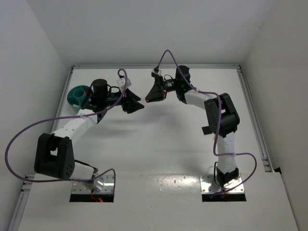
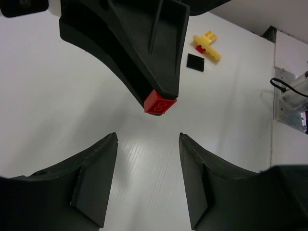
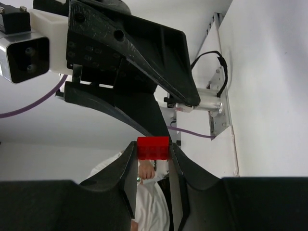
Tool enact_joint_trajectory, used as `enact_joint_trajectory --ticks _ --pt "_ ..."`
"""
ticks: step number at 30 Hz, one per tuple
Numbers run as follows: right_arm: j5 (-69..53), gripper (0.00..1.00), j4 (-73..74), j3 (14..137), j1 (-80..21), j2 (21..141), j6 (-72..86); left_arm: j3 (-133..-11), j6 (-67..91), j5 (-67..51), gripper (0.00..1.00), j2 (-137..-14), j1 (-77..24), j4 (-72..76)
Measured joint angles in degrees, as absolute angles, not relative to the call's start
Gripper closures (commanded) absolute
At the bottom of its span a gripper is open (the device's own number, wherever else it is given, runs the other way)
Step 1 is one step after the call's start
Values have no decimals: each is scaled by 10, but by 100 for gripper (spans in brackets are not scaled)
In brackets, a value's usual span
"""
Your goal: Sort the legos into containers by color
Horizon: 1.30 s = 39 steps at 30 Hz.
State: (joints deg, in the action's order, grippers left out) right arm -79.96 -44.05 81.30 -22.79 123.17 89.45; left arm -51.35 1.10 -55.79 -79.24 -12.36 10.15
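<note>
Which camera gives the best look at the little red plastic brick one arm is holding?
The left wrist view: the small red plastic brick sits unobstructed, two round studs showing. The right wrist view shows one face, pinched in the right gripper. The top view shows only a red speck.

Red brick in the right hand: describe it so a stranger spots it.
Follow the right arm to the table's middle, where its hand faces the left hand. The red brick sits pinched at its fingertips, the only lego held aloft.
</note>
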Motion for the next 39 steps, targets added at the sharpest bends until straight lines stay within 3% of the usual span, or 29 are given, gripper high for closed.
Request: enact_joint_trajectory --ticks 28,31,39 --pt "-800 81 -450 822 -245 1238 915 -512 7 -587 44 -798 -127 126" --pt "-800 81 -450 822 -246 1238 915 -513 7 -586 39 -798 -127 125" --pt "-800 81 -450 822 -249 1238 915 -531 7 -583 38 -806 -127 120"
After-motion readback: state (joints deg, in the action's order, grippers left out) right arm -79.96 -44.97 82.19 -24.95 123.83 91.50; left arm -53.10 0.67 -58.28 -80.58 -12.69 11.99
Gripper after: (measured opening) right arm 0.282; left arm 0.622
